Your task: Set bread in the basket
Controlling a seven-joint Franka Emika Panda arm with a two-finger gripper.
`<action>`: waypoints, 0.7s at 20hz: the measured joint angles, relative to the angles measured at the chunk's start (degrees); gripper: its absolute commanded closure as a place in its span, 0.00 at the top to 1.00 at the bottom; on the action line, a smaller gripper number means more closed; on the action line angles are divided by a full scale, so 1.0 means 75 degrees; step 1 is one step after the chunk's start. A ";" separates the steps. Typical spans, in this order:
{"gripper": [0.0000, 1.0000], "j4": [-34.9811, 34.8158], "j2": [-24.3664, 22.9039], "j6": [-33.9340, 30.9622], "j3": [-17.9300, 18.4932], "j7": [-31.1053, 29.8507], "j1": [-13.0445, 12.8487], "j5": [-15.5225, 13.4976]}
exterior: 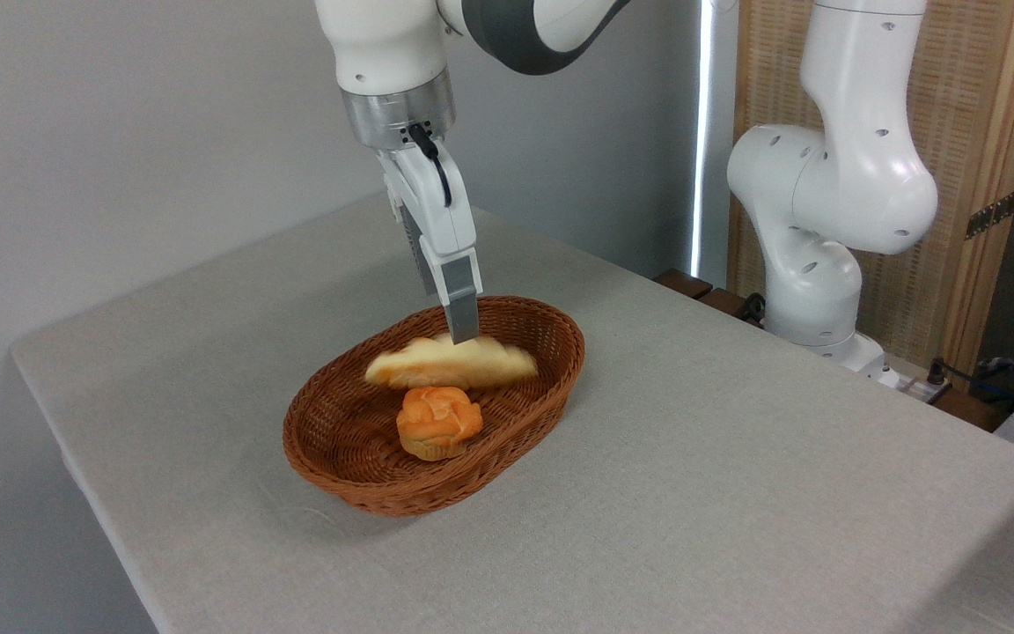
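Pale bread [450, 364] in basket [507, 440], fingers' [463, 319] grip unclear.

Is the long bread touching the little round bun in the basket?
Cannot tell. In the camera view the bun overlaps the bread's lower edge, hiding any gap.

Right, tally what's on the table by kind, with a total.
Long pale bread, in the basket: 1
Small round orange bun, in the basket: 1
Woven wicker basket: 1
Total: 3
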 measured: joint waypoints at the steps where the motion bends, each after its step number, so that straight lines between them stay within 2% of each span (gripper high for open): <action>1: 1.00 0.0000 0.0000 0.0000 0.0000 0.0000 0.0000 0.0000; 11: 1.00 0.0059 -0.0041 0.0010 0.0017 -0.0004 0.0026 0.0000; 14: 1.00 0.0245 -0.0098 0.0010 0.0063 -0.0266 0.0088 0.0000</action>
